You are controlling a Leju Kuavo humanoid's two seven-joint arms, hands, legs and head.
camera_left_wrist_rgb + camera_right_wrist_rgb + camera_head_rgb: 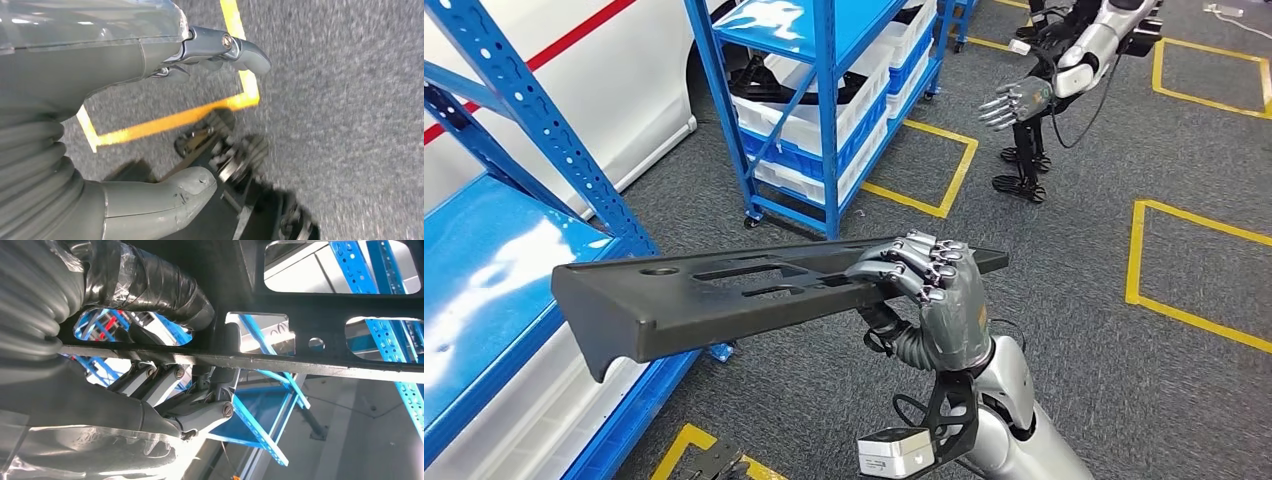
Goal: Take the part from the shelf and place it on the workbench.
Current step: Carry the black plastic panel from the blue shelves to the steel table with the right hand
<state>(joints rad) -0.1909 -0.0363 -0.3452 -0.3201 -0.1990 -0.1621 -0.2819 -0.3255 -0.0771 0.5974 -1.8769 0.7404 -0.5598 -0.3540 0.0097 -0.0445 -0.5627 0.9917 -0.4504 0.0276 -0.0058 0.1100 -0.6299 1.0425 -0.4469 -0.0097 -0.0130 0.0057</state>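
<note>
The right hand is clenched around one end of the part, a long black plastic panel with cut-out slots and a turned-down lip, holding it level in the air above the grey carpet floor and just beside the near blue shelf. The right wrist view shows the fingers wrapped over the panel's edge with the thumb on the opposite face, so the grip looks firm but sits well off the panel's middle. That is the main risk as judged from here: most of the length hangs out past the grasp, so its weight could twist it down in the fingers, or it could slip out if the arm swings quickly. The free end is also close to the near shelf's upright post, and a turn toward the workbench could knock it against the post or the shelf edge. The second blue shelf holding white bins and another robot standing across the floor are well apart for now. The left hand hangs over the floor and its yellow tape lines; it holds nothing, but whether the fingers are spread or curled cannot be told. A logo and a small printed label show on the white box at the right wrist.
</note>
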